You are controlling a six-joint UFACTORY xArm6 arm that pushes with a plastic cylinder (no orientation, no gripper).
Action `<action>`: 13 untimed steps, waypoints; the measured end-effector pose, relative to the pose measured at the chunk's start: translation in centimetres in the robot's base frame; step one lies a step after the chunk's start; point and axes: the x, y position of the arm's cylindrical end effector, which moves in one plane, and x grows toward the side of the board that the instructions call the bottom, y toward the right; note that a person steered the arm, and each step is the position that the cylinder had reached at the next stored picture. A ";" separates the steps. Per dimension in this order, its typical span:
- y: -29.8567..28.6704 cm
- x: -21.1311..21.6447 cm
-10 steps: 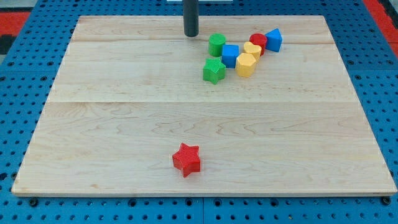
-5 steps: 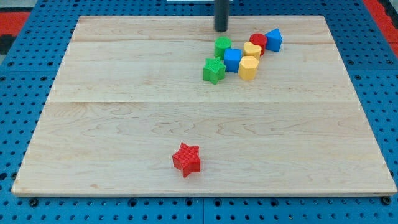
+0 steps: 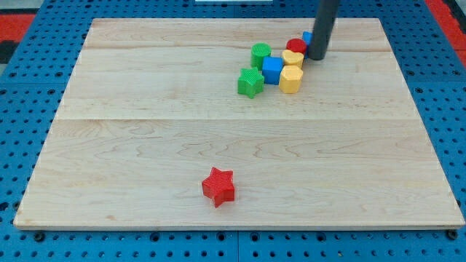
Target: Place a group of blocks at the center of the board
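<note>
Nearby, ribbed red star (image 3: 218, 185), pale wood board (image 3: 145, 109)

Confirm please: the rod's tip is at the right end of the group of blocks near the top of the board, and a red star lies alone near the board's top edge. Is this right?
Not quite. In the camera view the red star lies alone near the board's bottom edge, not the top. The rest holds: my tip is at the right end of the group, beside the red block and the mostly hidden blue block.
</note>
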 end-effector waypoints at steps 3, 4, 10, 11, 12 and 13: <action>-0.1 -1.3; -0.5 -3.4; -6.4 -8.6; 0.8 -10.0; 2.5 -9.5; 0.8 -5.6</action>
